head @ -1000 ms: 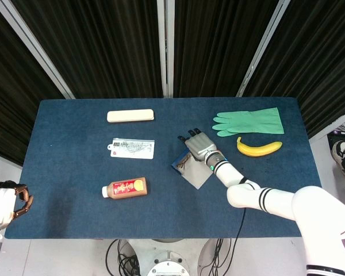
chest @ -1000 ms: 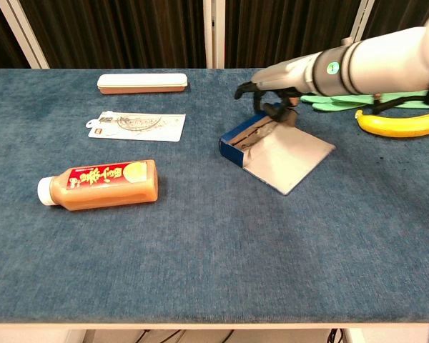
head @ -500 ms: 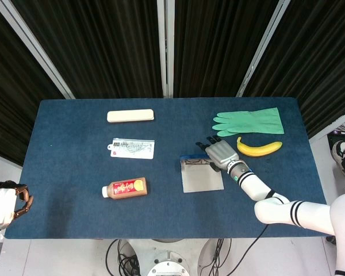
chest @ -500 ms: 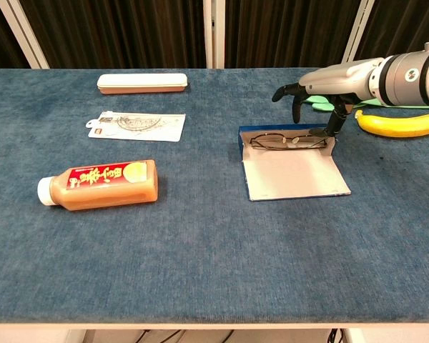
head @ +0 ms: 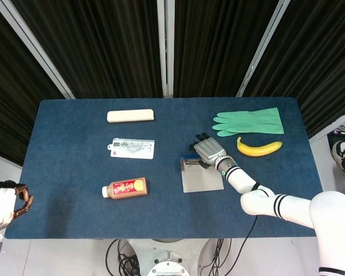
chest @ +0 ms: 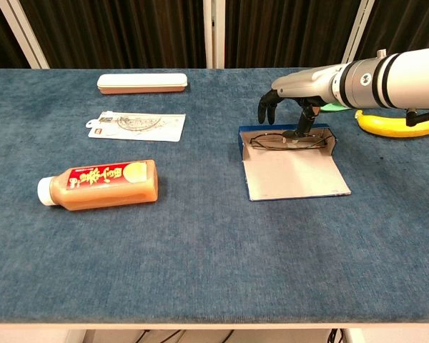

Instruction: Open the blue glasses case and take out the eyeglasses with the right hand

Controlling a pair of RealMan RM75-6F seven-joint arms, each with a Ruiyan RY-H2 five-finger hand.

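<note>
The right hand reaches over the far end of the blue glasses case. The case lies open and flat on the blue table, and its pale flap spreads out on the near side of the hand. The hand's fingers point away from the robot. It is too small to tell if they touch anything.

Just past the hand lies a green glove. A yellow banana sits just beside the hand, on its right.

Left of the hand lies a flat packet. Farther left and nearer the robot is a bottle on its side. A long pale box lies far off, left and beyond the hand.

The left hand is well apart, curled at the table's left edge.

Open blue glasses case cradles eyeglasses.
</note>
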